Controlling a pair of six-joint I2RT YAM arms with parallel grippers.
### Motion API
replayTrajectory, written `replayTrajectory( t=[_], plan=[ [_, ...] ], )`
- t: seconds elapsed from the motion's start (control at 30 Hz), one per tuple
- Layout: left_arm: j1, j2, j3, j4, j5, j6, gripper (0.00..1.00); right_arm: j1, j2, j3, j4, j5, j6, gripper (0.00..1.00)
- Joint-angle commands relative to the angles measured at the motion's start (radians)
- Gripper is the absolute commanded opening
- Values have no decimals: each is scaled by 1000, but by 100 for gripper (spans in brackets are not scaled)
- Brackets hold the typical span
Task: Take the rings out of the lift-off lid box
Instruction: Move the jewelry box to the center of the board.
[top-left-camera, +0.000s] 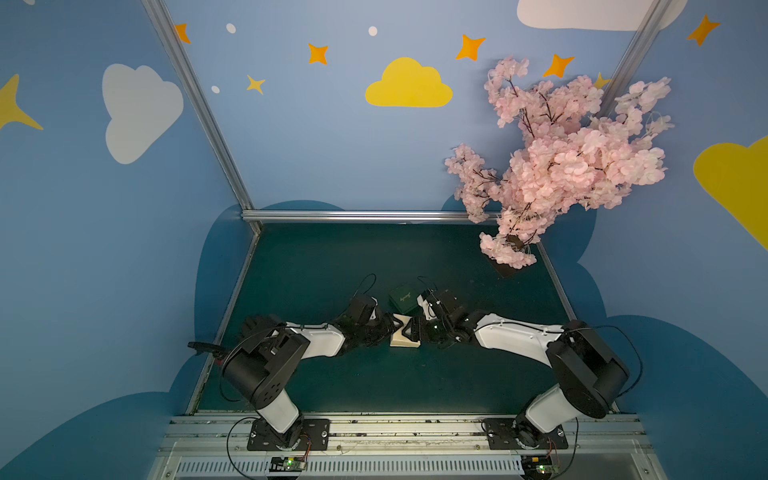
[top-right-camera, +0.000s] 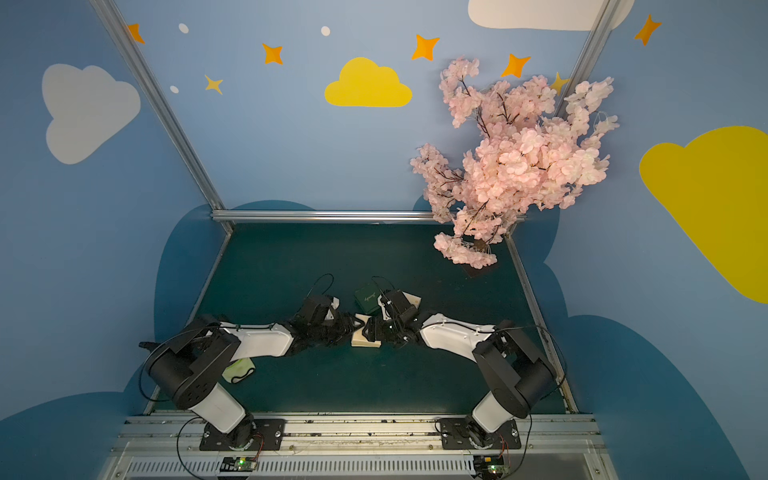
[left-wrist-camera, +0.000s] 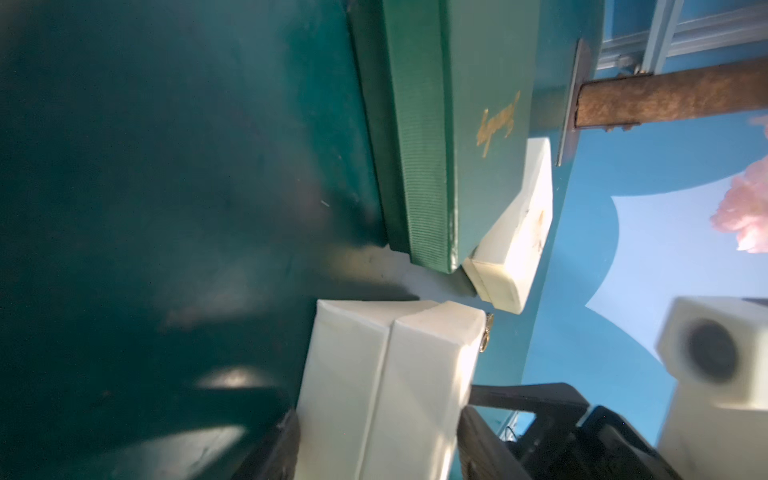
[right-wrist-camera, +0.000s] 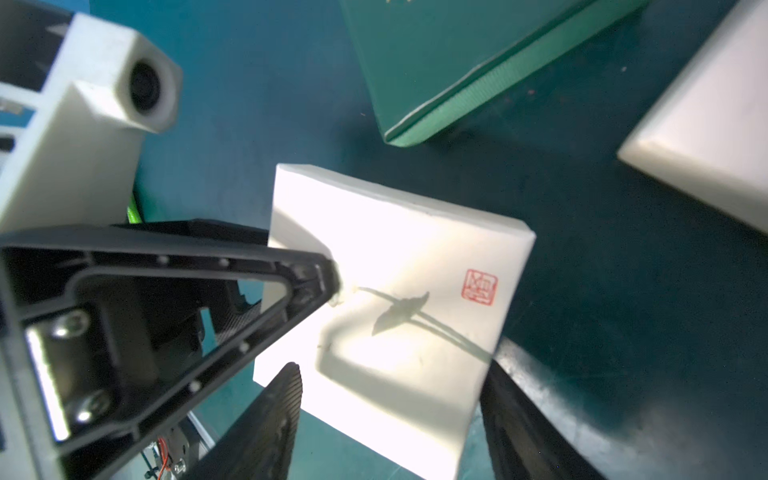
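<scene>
Blue walls painted with clouds and stars are surrounding the dark green bench (top-left-camera: 374, 374), with a pink blossom tree (top-left-camera: 561, 166) standing at its far right. In both top views your arms are meeting mid-bench over a white box (top-left-camera: 402, 341), the left gripper (top-left-camera: 392, 328) and right gripper (top-left-camera: 415, 328) reaching onto it from opposite sides. A green box (top-left-camera: 404, 297) is lying just behind it, and a second white box (top-right-camera: 412, 300) is peeking out past the right wrist.

In the left wrist view the white box (left-wrist-camera: 374, 395) is sitting between that gripper's fingers (left-wrist-camera: 274, 449), one on the bench side and one on the top side. They are lying close against it, but you cannot tell whether they are pinching. A line is running along the box, perhaps where lid meets base. A small metal bit (left-wrist-camera: 484, 340) is showing at its corner, too blurred to call ring or clasp.

In the right wrist view the right gripper (right-wrist-camera: 392, 378) is standing wide, one finger over the box's top face near a corner and the other by its right edge. A left finger (right-wrist-camera: 299, 274) is touching the top face.

No rings are showing, so they are probably lying inside under the closed lid. You are at the opening step. Hold the base low with the right gripper, take only the lid with the left, and lift it straight up so nothing is tipping out.
</scene>
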Motion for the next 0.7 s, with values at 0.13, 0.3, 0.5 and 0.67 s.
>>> replayTrajectory(
  t=[0.13,0.3,0.5,0.67],
  plan=[
    [-15,28,21,-39,24,13,70,26,-7,41,63,-43,-36,71],
    [-14,38,26,-40,25,13,60,25,5,55,40,-37,-42,70],
    [-14,58,21,-35,22,-2,50,24,23,66,18,-34,-41,70],
    [-10,73,19,-41,19,-12,50,24,28,71,-6,-17,-39,70]
  ],
)
